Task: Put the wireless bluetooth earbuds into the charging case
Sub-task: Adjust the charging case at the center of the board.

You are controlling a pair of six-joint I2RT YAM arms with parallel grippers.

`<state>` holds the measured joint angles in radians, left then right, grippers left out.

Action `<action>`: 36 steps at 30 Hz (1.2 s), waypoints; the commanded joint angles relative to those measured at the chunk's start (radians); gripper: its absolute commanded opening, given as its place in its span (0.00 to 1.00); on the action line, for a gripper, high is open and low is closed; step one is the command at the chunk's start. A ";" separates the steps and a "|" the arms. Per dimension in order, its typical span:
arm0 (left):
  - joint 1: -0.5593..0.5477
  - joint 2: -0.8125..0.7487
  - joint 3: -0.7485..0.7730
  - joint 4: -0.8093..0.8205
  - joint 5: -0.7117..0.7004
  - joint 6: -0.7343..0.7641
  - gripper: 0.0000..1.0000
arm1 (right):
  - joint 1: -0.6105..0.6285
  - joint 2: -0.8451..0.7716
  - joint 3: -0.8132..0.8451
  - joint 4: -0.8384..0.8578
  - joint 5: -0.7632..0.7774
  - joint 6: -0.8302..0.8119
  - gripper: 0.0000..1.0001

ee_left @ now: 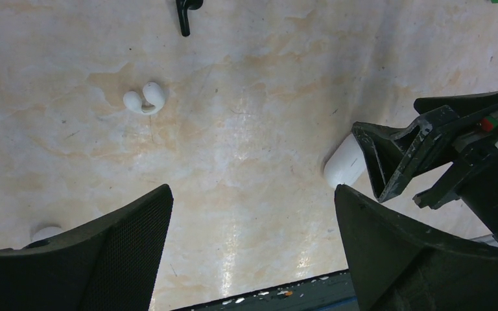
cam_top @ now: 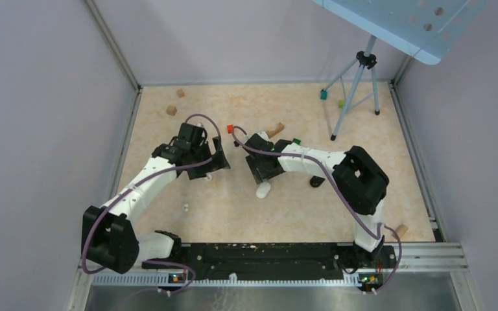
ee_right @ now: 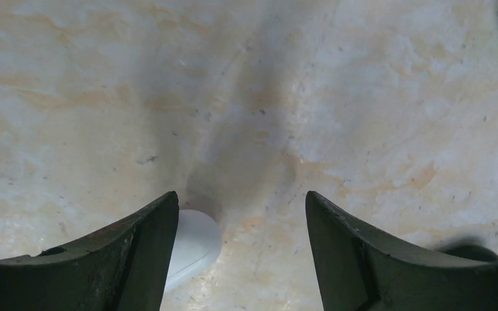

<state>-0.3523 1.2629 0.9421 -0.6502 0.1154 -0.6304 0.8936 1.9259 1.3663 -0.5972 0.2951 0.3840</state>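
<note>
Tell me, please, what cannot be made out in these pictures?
Case: right wrist view, half behind the right tool; lid state unclear.
White bit: left wrist view, mostly under the left tool; perhaps an earbud.
Black item: left wrist view, cut by the top edge.

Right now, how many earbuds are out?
2. One earbud lies in the open ahead of the left pincer; a second earbud, partly hidden, peeks past its finger.

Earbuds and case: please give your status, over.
Left gripper open, empty. Right gripper open, case beside one finger, not gripped. Two earbuds loose on table, outside case.
</note>
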 commanded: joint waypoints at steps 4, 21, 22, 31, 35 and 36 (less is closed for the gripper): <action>0.004 -0.017 0.007 -0.001 0.009 0.002 0.99 | -0.004 -0.154 -0.178 -0.026 0.030 0.084 0.71; 0.043 0.014 0.040 -0.004 0.049 0.013 0.99 | 0.143 -0.442 -0.399 0.257 -0.087 -0.091 0.83; 0.057 0.011 0.041 -0.002 0.067 0.016 0.99 | 0.144 -0.431 -0.396 0.263 -0.103 -0.123 0.84; 0.108 -0.007 0.031 0.001 0.105 0.016 0.99 | 0.145 -0.289 -0.336 0.236 -0.187 -0.324 0.86; 0.108 -0.005 0.029 0.017 0.168 0.050 0.99 | 0.144 -0.251 -0.339 0.245 -0.201 -0.328 0.74; 0.108 -0.001 0.034 0.015 0.180 0.057 0.99 | 0.144 -0.249 -0.346 0.255 -0.205 -0.324 0.71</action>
<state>-0.2489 1.2728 0.9482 -0.6582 0.2226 -0.6151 1.0359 1.6615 0.9840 -0.3836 0.1272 0.1024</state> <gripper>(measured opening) 0.987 0.753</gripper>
